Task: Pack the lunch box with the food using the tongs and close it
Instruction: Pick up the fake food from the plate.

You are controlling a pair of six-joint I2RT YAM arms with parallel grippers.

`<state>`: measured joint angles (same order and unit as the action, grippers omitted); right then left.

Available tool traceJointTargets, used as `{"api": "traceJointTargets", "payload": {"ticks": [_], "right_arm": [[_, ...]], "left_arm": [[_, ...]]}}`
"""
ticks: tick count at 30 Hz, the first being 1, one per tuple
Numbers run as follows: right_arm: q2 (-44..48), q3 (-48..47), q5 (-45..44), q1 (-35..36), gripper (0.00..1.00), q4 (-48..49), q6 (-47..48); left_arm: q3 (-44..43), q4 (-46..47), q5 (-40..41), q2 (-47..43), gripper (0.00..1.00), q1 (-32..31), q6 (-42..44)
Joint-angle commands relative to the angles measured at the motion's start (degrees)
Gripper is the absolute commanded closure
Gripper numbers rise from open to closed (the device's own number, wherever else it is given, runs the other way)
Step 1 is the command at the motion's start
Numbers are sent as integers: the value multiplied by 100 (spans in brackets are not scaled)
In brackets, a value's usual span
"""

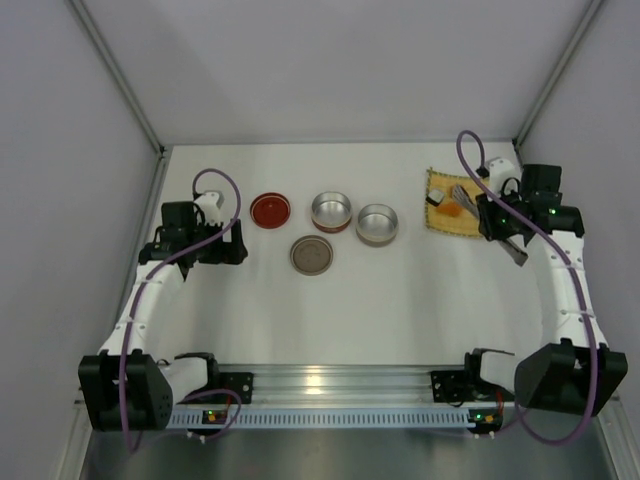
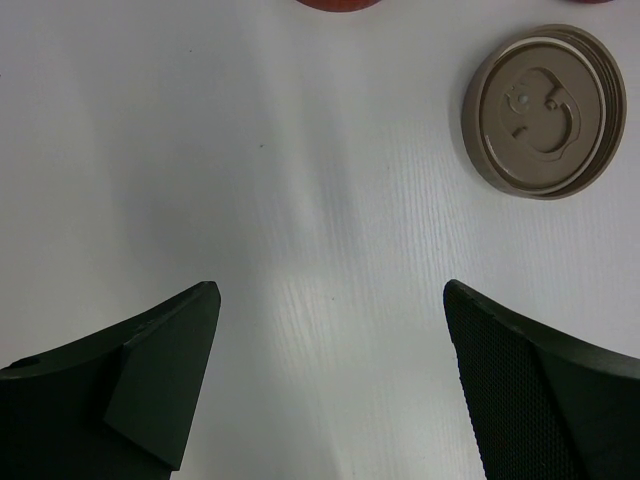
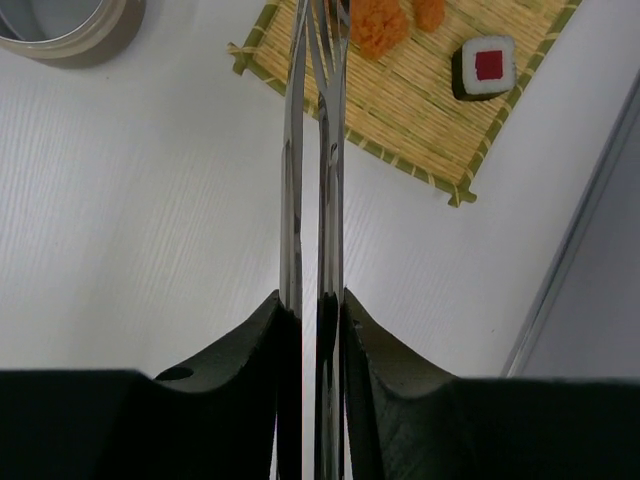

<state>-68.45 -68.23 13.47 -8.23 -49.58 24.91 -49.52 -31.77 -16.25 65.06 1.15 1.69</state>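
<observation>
Pinching the tongs (image 3: pixel 310 180) nearly shut beside the orange chunk (image 3: pixel 378 25), the right gripper (image 3: pixel 312 300) may flick it off the mat (image 3: pixel 420 110) — the left gripper (image 2: pixel 330 290) hangs spread.

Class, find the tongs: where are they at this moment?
The tongs are clamped in the right gripper at the table's far right; in the right wrist view their tips reach over the woven mat, beside an orange piece.
</observation>
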Motion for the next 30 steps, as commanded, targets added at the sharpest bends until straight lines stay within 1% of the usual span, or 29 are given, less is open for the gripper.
{"api": "traceJointTargets", "payload": {"ticks": [1,3,11,13,19,23,27,30], "right_arm": [[-98,-445,234,-170,73,-288,480],[-239,-603,313,-275,70,-394,594],[-722,-1008,305,-741,64,-596,840],[-881,-1105,287,-890,61,-623,928],[-1320,-1439,305,-1294,60,-588,1165],[-1601,-1658,252,-1383,59,-526,1394],[-1883,-1747,164,-1383,53,-386,1500],[-2102,-1869,112,-1392,52,-350,1535]], "left_arm": [[-207,-40,-168,-151,2,35,85],[-207,-49,-177,-160,2,35,94],[-216,-66,-221,-186,2,35,121],[-208,-75,-229,-178,2,35,121],[-225,-84,-326,-125,2,35,138],[-251,-93,-361,-107,2,35,129],[-278,-136,-423,-63,2,35,165],[-287,-198,-519,-46,2,35,244]]}}
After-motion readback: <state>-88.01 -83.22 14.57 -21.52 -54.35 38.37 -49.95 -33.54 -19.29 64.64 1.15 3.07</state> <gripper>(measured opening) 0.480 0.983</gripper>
